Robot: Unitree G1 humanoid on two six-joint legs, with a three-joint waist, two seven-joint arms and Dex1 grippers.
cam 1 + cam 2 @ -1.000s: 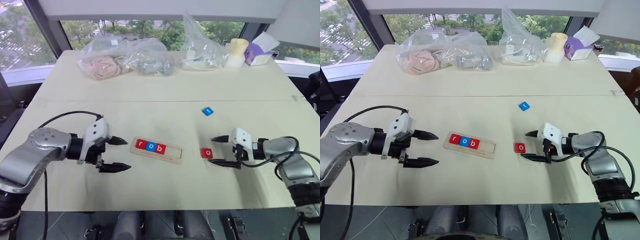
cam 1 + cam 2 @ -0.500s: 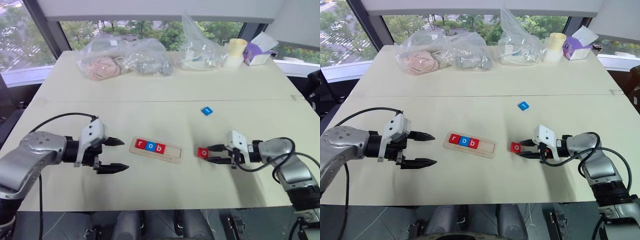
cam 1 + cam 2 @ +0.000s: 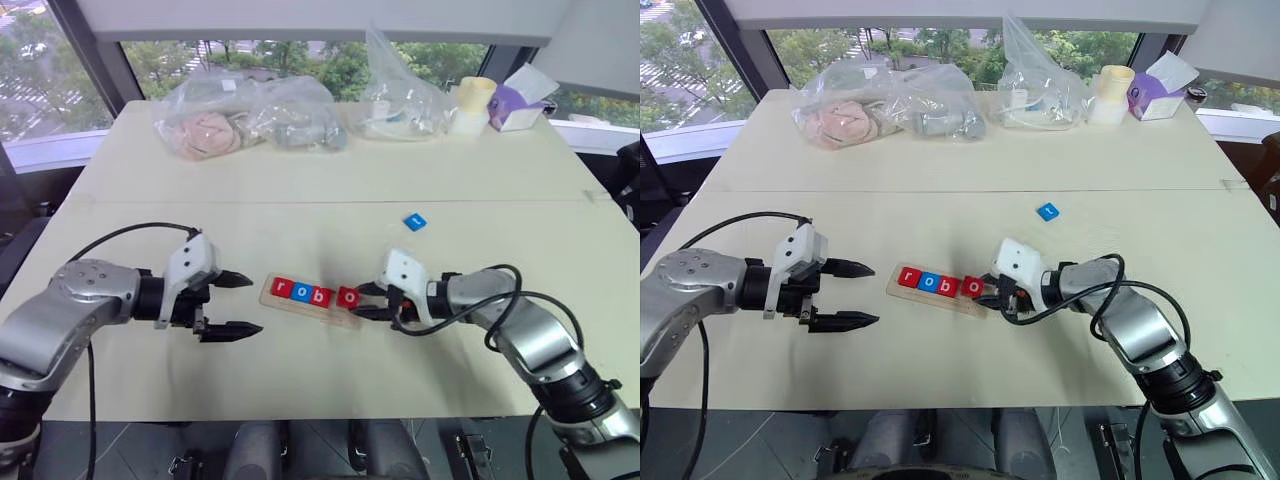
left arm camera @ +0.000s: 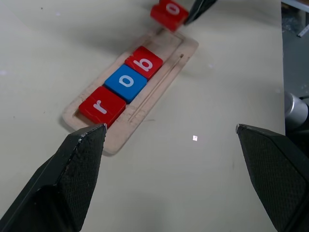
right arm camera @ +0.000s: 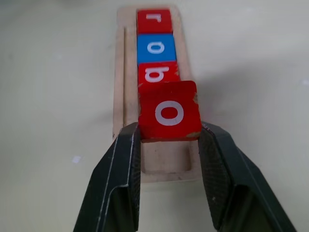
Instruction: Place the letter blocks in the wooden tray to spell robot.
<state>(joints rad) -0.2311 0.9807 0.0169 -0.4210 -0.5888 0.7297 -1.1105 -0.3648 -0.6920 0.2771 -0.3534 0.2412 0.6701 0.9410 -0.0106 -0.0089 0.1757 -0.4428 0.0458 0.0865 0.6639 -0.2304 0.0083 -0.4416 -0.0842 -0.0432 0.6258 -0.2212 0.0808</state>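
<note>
Tray, pale wood, sits mid-table between the two arms, holding three tiles in its recess: red "r", blue "o", red "b", packed touching from the end nearer the left arm. Right gripper pinches a fourth tile, red "o", between its two fingers; tile sits just beside the "b", over the open part of the recess, tilted, not flat in the slot. Whether it touches the tray floor can't be told. Remainder of the recess under and past that tile is bare wood. Fifth tile, blue, lies alone on the table farther out, well apart from the tray; its letter is too small to read. Left gripper hangs just beside the "r" end of the tray, fingers spread wide, nothing between them, not touching the tray. Far table edge carries clear plastic bags, a pale cup and a purple box.
</note>
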